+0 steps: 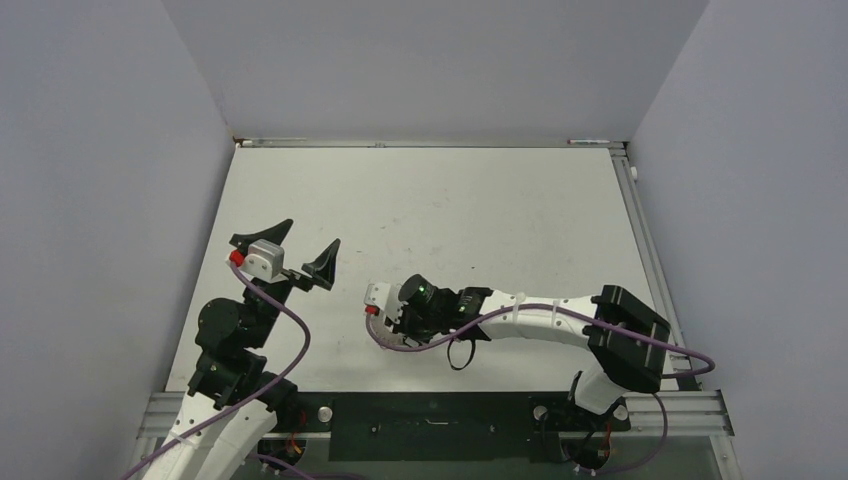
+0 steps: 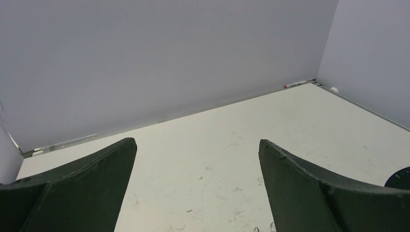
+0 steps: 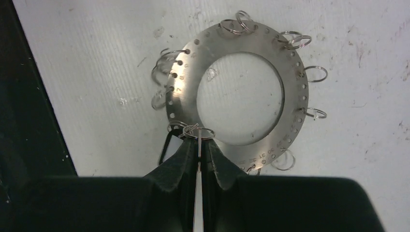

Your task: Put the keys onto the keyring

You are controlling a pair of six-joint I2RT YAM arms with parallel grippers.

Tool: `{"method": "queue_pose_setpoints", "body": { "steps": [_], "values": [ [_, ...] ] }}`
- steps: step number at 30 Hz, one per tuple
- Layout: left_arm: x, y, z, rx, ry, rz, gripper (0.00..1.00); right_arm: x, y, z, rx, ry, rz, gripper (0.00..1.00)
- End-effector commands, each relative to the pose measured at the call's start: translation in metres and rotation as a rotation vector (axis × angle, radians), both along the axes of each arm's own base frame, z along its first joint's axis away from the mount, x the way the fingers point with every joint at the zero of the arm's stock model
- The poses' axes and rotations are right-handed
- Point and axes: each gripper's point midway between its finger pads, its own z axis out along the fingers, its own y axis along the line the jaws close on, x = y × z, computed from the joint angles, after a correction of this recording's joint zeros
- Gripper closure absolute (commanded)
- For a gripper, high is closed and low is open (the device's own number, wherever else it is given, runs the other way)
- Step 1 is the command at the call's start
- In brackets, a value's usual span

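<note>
Grey flat perforated keyring (image 3: 295,89), thin wire loops (image 3: 315,73) around its rim.

The jaws stand wide apart above the scuffed white counter (image 2: 217,145), small wire loops (image 2: 272,226) at the bottom edge.

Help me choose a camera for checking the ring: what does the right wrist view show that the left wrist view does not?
Right wrist only: the keyring flat on the table, wire loops round its rim, and the right end effector shut at a loop on its near rim. Left wrist only: the left end effector wide open and the grey back wall. Both: the scuffed white table; two tiny loops at the left view's bottom edge may be the ring's.
</note>
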Motion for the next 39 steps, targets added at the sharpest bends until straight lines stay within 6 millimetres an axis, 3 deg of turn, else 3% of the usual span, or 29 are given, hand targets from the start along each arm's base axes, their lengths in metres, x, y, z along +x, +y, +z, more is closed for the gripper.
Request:
{"method": "queue_pose_setpoints", "body": {
  "steps": [1, 12, 16, 18, 20, 24, 31, 39],
  "values": [
    [-0.005, 0.005, 0.024, -0.024, -0.045, 0.012, 0.04, 0.024, 0.011, 0.027, 0.127, -0.033, -0.110, 0.95],
    [-0.001, 0.004, 0.019, -0.010, -0.028, 0.017, 0.04, 0.020, 0.001, 0.001, 0.055, 0.036, -0.122, 0.92],
    [0.000, 0.003, 0.018, -0.008, -0.024, 0.015, 0.04, 0.020, -0.010, -0.010, 0.038, 0.065, -0.176, 0.62],
    [0.000, 0.003, 0.018, -0.007, -0.023, 0.014, 0.04, 0.026, -0.017, -0.007, 0.054, 0.058, -0.222, 0.45],
    [0.001, 0.003, 0.017, -0.005, -0.020, 0.014, 0.04, 0.038, -0.021, 0.003, 0.096, 0.054, -0.268, 0.36],
    [0.002, 0.002, 0.015, -0.002, -0.013, 0.012, 0.04, 0.057, -0.023, 0.025, 0.208, 0.069, -0.340, 0.34],
    [0.007, 0.000, 0.010, 0.011, 0.011, 0.013, 0.04, 0.084, -0.030, 0.046, 0.314, -0.010, -0.484, 0.35],
    [0.015, -0.006, -0.001, 0.022, 0.059, 0.004, 0.04, 0.097, -0.056, 0.061, 0.411, -0.070, -0.674, 0.38]
  ]
}}
